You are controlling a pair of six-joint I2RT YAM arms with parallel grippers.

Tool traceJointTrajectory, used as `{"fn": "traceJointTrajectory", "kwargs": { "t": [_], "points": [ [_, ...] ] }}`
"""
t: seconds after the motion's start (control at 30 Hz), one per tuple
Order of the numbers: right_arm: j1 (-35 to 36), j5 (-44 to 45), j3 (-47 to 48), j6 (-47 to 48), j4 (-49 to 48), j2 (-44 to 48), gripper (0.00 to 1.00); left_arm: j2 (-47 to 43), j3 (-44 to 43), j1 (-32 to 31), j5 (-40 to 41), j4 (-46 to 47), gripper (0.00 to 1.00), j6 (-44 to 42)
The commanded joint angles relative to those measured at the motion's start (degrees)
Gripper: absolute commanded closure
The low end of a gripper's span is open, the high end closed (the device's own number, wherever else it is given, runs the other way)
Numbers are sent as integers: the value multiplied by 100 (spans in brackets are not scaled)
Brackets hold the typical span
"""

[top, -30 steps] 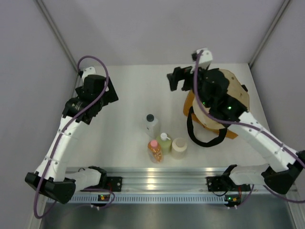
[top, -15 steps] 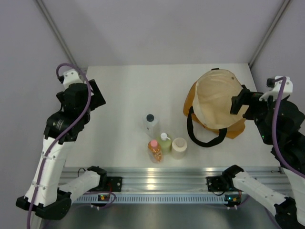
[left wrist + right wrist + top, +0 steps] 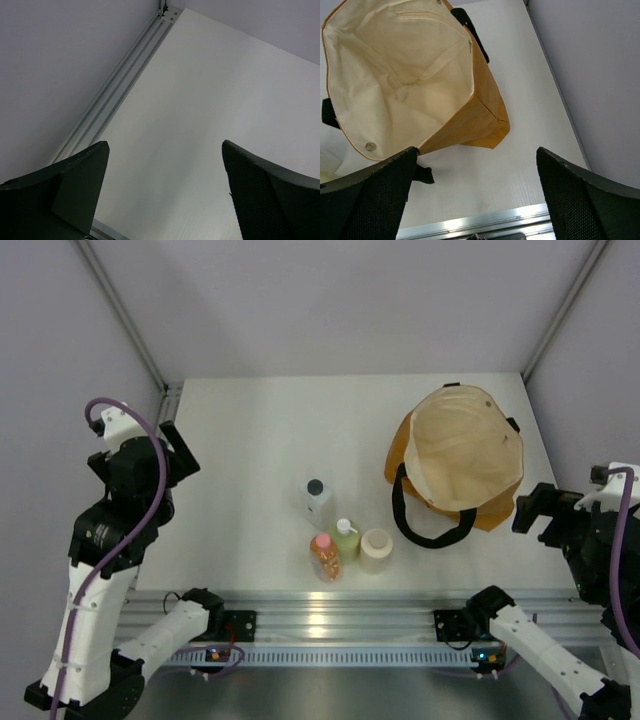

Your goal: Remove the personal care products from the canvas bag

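- While all four bottles stand outside the bag (image 3: 460,455), on the tabletop (image 3: 250,430) to its left and apart from it, the left tool (image 3: 168,448) and the right tool (image 3: 535,510) both hang with fingers spread wide, gripping nothing, each out at its own side edge.
- The bag is soft cloth. Judging by its slack walls, it will fold and drag rather than lift as one piece, so the black handle (image 3: 432,525) or the rim is the place to pinch it.
- Its mouth gapes upward and shows the cream lining. The right wrist view looks straight in and shows no bottle inside. The handle loop lies on the near side, toward the arms.
- The clear bottle (image 3: 318,502) with the black cap stands just behind the other three.
- The orange bottle (image 3: 325,556), the green bottle (image 3: 346,538) and the squat cream bottle (image 3: 376,550) huddle together. Whether they touch I cannot tell.
- Every bottle stands upright, cap up, with its long axis vertical.
- They look like small plastic pieces: probably light, stiff and smooth-sided, so apt to slip or topple.
- The best hold is across the body below the cap. The tight huddle leaves little room for fingers.
- With nothing visible in the bag, the job looks finished.
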State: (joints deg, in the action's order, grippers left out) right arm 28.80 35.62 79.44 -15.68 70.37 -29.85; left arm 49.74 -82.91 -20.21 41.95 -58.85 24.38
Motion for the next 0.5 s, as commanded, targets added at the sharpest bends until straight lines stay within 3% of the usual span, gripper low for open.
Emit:
{"fn": "traceJointTrajectory", "kwargs": {
  "t": [0.0,0.47],
  "points": [
    [-58,226,-43,-23,241,14,1,10,-76,-62,357,-74,2,-101],
    [-50,402,10,-75,170,-74,1,-25,153,-62,419,-65,2,-4]
  ]
}}
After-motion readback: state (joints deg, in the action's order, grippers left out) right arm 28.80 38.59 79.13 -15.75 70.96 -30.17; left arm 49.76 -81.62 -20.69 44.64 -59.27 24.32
